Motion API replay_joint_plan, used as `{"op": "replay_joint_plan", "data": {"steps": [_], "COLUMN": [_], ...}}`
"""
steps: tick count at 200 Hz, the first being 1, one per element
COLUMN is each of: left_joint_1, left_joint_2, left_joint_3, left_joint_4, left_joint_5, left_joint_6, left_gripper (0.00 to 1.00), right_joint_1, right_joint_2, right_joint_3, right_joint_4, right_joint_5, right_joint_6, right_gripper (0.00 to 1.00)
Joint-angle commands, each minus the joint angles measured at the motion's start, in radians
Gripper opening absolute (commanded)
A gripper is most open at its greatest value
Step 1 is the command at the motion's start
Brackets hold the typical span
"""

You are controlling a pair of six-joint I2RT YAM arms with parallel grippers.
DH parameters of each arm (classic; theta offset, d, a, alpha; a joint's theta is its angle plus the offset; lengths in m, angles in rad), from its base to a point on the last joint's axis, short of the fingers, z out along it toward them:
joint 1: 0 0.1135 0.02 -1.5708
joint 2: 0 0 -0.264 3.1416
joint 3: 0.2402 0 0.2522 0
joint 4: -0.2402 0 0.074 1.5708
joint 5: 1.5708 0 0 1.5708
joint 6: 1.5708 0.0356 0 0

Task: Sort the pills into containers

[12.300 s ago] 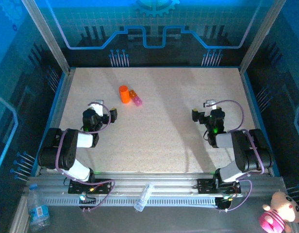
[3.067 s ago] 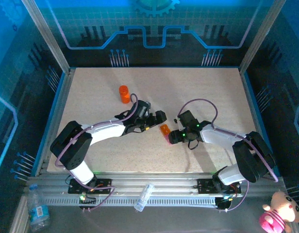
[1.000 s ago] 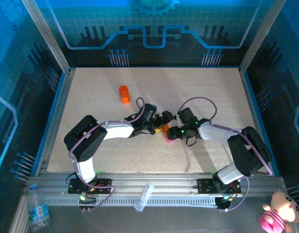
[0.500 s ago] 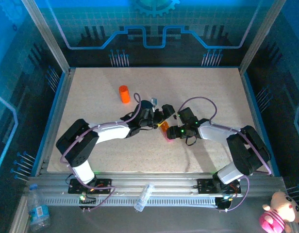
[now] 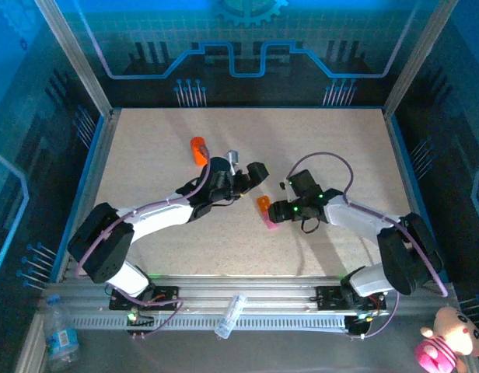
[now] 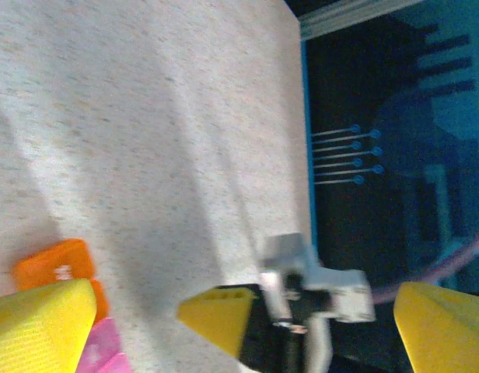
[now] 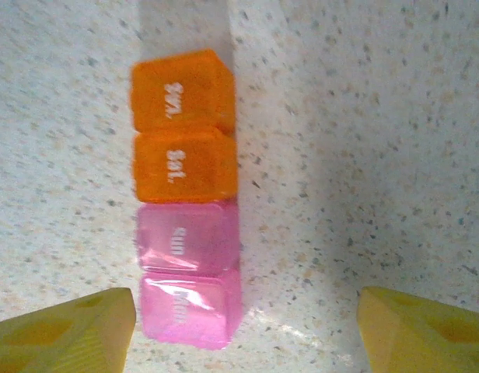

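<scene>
Now hovering open right hand [image 7: 243, 315] by containers [image 7: 185, 194], left hand [image 5: 251, 172] gaping empty; likely handling light, stiff, slick, so pinching across narrow width.

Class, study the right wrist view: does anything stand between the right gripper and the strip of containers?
Nothing visible does. The containers lie on the bare table. Their pink end sits inside the open right gripper, closer to one fingertip than to the other.

One strip of four small joined square plastic compartments [image 7: 185, 198] — two orange, two pink — and one taller orange cylindrical plastic bottle [image 5: 197, 148].
</scene>
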Motion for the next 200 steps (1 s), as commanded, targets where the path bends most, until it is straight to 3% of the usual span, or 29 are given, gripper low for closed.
{"op": "replay_joint_plan", "data": {"steps": [1,91,137,158,189,200], "left_joint_1": [0.023,0.11,0.119,0.121,0.123,0.124], "left_joint_2": [-0.054,-0.171,-0.179,-0.179,-0.183,-0.187], "left_joint_3": [-0.027,-0.11,-0.129,-0.134,-0.137,-0.138], "left_joint_4": [-0.075,-0.147,-0.139,-0.135,-0.134,-0.134], "left_joint_5": [-0.034,-0.045,-0.039,-0.038,-0.034,-0.028], "left_joint_6": [0.062,0.096,0.089,0.084,0.076,0.066], "left_gripper": [0.99,0.99,0.99,0.99,0.99,0.99], "right_joint_1": [0.0,0.097,0.137,0.153,0.165,0.166], "right_joint_2": [-0.014,0.163,0.253,0.285,0.3,0.281], "right_joint_3": [0.032,0.116,0.16,0.171,0.169,0.162], "right_joint_4": [-0.041,-0.052,-0.045,-0.041,-0.036,-0.036], "right_joint_5": [-0.033,0.057,0.101,0.112,0.116,0.116], "right_joint_6": [-0.018,-0.053,-0.061,-0.064,-0.066,-0.064], "right_gripper": [0.76,0.74,0.68,0.61,0.37,0.33]}}
